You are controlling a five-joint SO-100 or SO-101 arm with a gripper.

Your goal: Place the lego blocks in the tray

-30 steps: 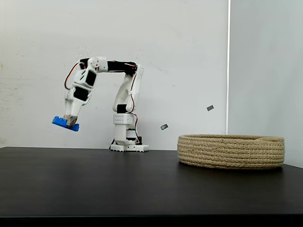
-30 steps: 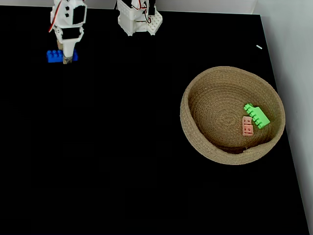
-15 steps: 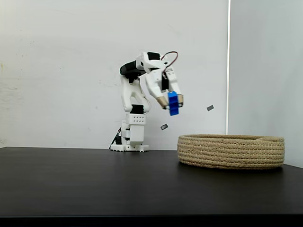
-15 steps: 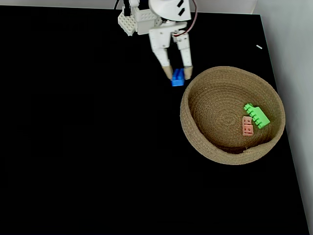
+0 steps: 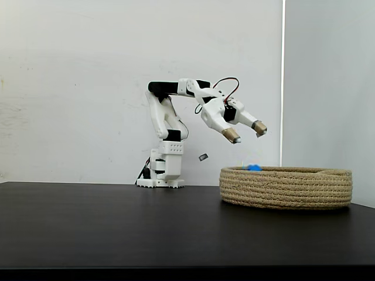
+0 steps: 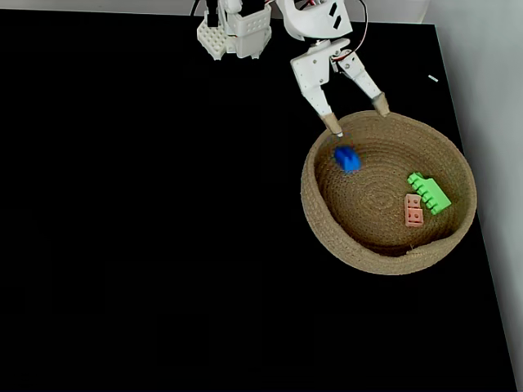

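Blue lego block (image 6: 346, 158) dropped free inside the tray's (image 6: 327, 229) near rim; tool (image 6: 358, 117) spread wide above it, gripping nothing, release evidently made.

We see a black table top (image 5: 117, 225) stretching across the whole near part of the side-on fixed view, matte and dark, and in the top-down fixed view the same black surface (image 6: 163, 245) runs from the left edge almost to the right. Behind it we find a white wall (image 5: 70, 88), lightly scuffed, and to the right a paler panel (image 5: 328, 82) set off by a thin vertical seam. Two small dark tags (image 5: 203, 157) (image 5: 260, 133) sit on the wall, well apart. On the far right of the top-down view, a tiny pale mark (image 6: 432, 78) lies near the table's edge
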